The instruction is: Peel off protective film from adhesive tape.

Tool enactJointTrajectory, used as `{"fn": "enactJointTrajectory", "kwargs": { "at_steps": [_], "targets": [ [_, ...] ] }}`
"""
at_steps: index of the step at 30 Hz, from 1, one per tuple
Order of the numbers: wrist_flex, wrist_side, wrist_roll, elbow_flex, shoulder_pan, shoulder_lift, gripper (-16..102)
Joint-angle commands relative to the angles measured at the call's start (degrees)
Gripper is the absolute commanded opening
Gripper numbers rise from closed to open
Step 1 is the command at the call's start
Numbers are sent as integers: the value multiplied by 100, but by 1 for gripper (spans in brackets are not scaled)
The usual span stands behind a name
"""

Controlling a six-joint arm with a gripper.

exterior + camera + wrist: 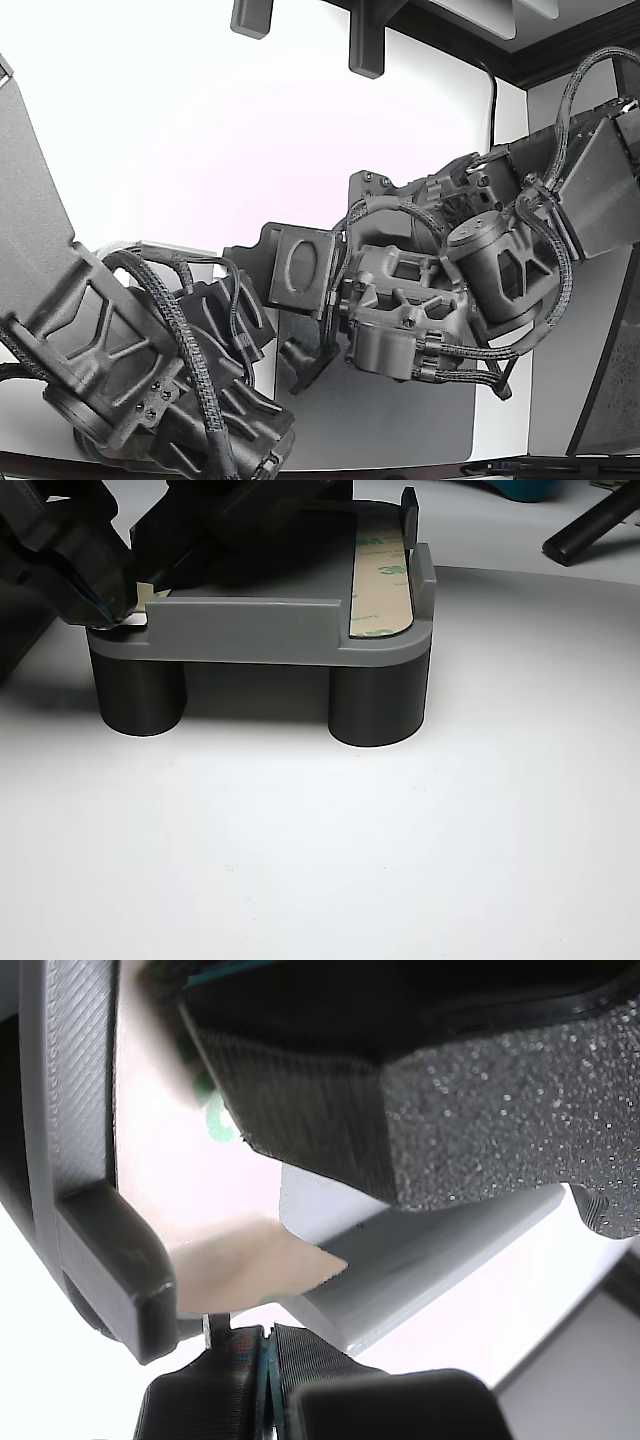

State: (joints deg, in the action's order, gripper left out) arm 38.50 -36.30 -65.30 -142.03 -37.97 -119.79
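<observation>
Pinching: gripper point(128, 608) has its dark fingertips point(95, 605) closed on a small pale tab of protective film point(143, 590) at the corner of the grey fixture point(250, 630), on the other view's left.
Wrist view: the 2 ribbed fingertips point(240, 1375) meet with no gap below a tan film corner point(255, 1265); the jaws are narrow, holding the film edge.
Tape strip: 1 adhesive tape strip point(382, 580) lies flat on the fixture's top at the other view's right end, tan with green print, long axis running from the near edge away toward the back.
Second strip: the strip under the gripper is mostly hidden by it; its direction cannot be told.
Fixture: 1 grey plate with a raised rim, standing on 2 visible dark round legs point(378, 705) on the white table point(400, 860).
Arms: 2 dark arms show in the exterior view, 1 at lower left point(130, 370), 1 at right point(480, 260), meeting over a grey mat point(400, 420).
</observation>
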Motion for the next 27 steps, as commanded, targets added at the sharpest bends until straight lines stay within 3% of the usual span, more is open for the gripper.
{"fn": "enactJointTrajectory", "kwargs": {
  "at_steps": [1,27],
  "targets": [
    [-9,-18,18,193,18,-79,-12],
    [105,-62,-9,255,9,-105,-12]
  ]
}}
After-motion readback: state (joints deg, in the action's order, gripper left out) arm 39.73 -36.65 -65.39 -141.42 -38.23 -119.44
